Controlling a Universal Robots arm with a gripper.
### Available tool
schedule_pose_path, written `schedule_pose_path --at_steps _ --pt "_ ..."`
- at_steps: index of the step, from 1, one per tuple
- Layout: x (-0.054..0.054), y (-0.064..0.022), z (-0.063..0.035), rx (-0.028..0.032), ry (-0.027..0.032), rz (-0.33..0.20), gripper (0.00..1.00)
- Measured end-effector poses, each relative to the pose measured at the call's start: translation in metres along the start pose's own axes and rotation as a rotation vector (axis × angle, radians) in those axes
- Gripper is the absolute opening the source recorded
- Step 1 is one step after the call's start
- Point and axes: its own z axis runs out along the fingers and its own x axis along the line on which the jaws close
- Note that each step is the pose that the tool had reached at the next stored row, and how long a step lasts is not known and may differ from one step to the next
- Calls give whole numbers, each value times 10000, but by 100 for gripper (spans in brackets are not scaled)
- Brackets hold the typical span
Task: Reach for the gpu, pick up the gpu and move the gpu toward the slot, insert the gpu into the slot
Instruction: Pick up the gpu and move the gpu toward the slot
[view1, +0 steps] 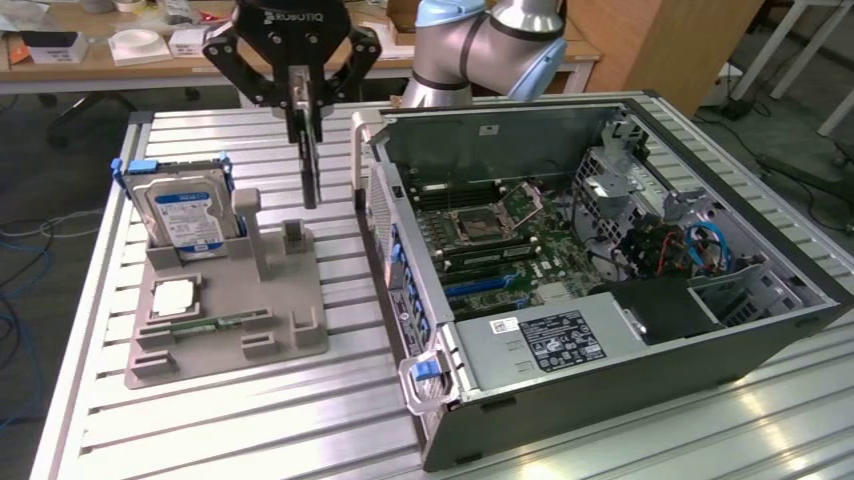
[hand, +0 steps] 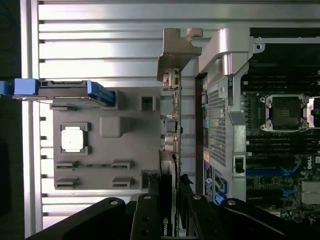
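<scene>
nearest the wrist camera: black fingers of the gripper, pinched narrow on the two flat faces of the gpu. holds the card edge-on, with the pale metal bracket at the end away from the fingers. in the exterior view: gripper up high over the back of the slotted metal table, gpu hanging upright below it as a dark sliver. lifted clear of the grey holder tray, lower end off to the right of the tray's upright post, clear gap, not touching. to the exterior view's left of the card: hard drive with blue label standing upright in the tray, cpu chip lying flat in front of it, green memory stick lying flat beside that. to the exterior view's right: open computer case lying on its side, near the card but apart from it, motherboard facing up with blue and black slots. gpu outside the case, well apart from those slots, not inserted. grey-blue robot arm behind the case.
</scene>
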Motion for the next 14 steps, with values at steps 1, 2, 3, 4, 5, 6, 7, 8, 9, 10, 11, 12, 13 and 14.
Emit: schedule_pose_path --at_steps 1,2,3,4,5,6,7,8,9,10,11,12,13,14 --pt "-35 1 0 -2 5 -6 26" --pt "-75 3 1 -5 11 -6 26" --pt "-117 5 1 -5 18 -6 26" --pt "-162 6 1 -6 25 -7 26" --pt "-207 7 1 -6 34 -7 26" --pt "-252 8 1 -6 42 -6 26" --pt "-300 10 1 -6 52 -4 26" --pt "-345 12 1 -7 61 -4 26" --pt "-390 13 1 -6 72 -4 26" --pt "-436 15 1 -7 82 -3 26" --pt "-480 16 1 -6 93 -2 26" --pt "-525 18 1 -5 106 -1 26" --pt "-570 19 1 -6 118 -1 26" --pt "-615 20 1 -5 136 0 26"
